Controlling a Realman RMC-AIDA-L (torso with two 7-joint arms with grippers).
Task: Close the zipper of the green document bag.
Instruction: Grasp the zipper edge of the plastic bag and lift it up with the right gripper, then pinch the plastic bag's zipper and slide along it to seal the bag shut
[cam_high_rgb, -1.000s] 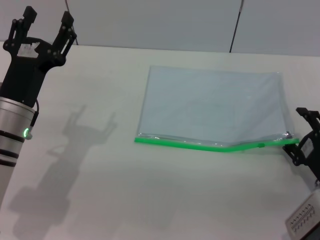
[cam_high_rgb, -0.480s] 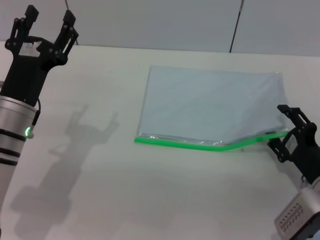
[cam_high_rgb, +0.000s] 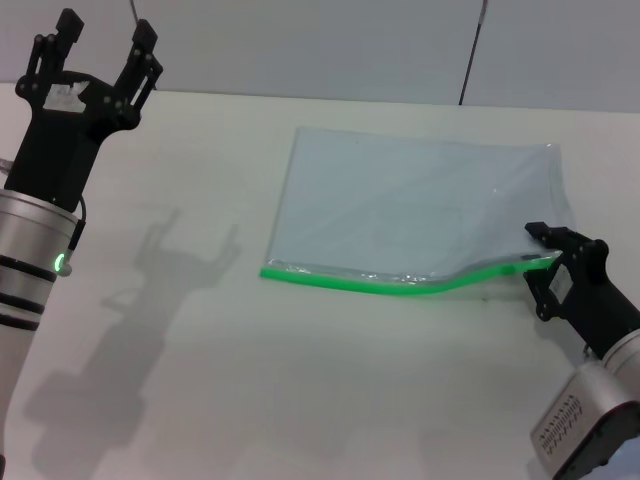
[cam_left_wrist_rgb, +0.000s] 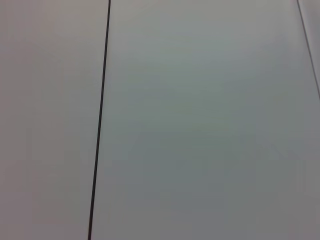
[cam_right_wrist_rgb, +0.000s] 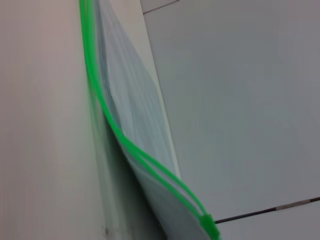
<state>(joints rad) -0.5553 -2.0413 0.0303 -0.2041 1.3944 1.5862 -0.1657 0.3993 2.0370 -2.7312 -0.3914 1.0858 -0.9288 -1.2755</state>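
The green document bag (cam_high_rgb: 420, 205) lies flat on the white table, a pale translucent pouch. Its zipper (cam_high_rgb: 350, 281), a bright green strip, runs along the near long edge. My right gripper (cam_high_rgb: 535, 262) is at the strip's right end, closing on it, and that end is lifted and bowed off the table. In the right wrist view the zipper (cam_right_wrist_rgb: 97, 95) curves away along the bag (cam_right_wrist_rgb: 137, 135), and the darker slider (cam_right_wrist_rgb: 209, 225) sits close to the camera. My left gripper (cam_high_rgb: 100, 40) is raised at the far left, open and holding nothing.
The white table (cam_high_rgb: 300, 390) extends to the left of and in front of the bag. A grey wall rises behind it, with a thin black cable (cam_high_rgb: 470, 50) hanging down. The left wrist view shows only a pale surface and a black line (cam_left_wrist_rgb: 100, 120).
My right gripper has moved left along the zipper's right end. That end has lifted and bowed more. The bag's left end slid slightly left. The left arm barely moved.
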